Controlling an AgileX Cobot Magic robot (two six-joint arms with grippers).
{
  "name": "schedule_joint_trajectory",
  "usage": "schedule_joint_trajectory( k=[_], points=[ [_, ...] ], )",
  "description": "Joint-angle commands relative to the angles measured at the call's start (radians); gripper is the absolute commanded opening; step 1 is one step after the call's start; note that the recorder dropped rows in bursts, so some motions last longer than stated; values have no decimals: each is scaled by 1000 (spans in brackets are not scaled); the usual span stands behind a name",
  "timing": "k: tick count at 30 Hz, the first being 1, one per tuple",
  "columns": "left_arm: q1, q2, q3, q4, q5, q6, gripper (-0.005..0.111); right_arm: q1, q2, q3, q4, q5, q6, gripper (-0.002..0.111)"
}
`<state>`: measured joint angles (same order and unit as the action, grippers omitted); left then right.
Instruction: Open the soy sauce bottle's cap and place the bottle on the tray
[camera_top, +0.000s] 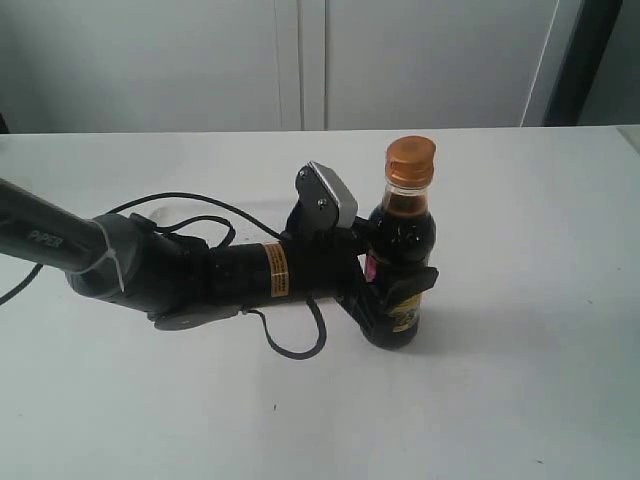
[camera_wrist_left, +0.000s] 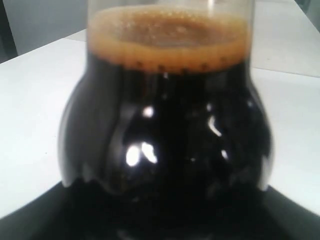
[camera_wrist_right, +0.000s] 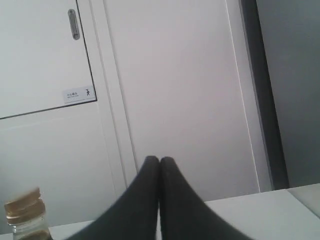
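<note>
The soy sauce bottle (camera_top: 403, 240) stands upright on the white table, full of dark liquid, its orange-gold cap (camera_top: 411, 160) closed on top. My left gripper (camera_top: 392, 300) reaches in from the left and is shut around the bottle's lower body at the label. In the left wrist view the bottle (camera_wrist_left: 165, 125) fills the picture and hides the fingers. My right gripper (camera_wrist_right: 159, 162) points at a white cabinet, shut with nothing between its fingers; the cap (camera_wrist_right: 22, 204) shows at that view's edge. The right gripper is outside the exterior view. The tray is out of view.
The left arm (camera_top: 150, 265) lies low across the white table (camera_top: 520, 400) with black cables (camera_top: 200, 210) looped beside it. White cabinet doors (camera_top: 300, 60) stand behind the table's far edge.
</note>
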<state>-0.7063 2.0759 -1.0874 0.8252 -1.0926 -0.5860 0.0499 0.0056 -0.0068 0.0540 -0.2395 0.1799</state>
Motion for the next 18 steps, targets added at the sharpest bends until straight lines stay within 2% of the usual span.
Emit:
schedule_joint_trajectory(
  k=[1, 10, 18],
  points=[
    [-3, 8, 7, 50, 85, 2, 0, 1, 37, -44, -3, -36, 14, 0],
    [-3, 8, 7, 50, 85, 0, 0, 1, 309, -194, -10, -170, 2, 0],
    [-3, 8, 7, 50, 85, 0, 0, 1, 569, -418, -95, -219, 6, 0]
  ],
)
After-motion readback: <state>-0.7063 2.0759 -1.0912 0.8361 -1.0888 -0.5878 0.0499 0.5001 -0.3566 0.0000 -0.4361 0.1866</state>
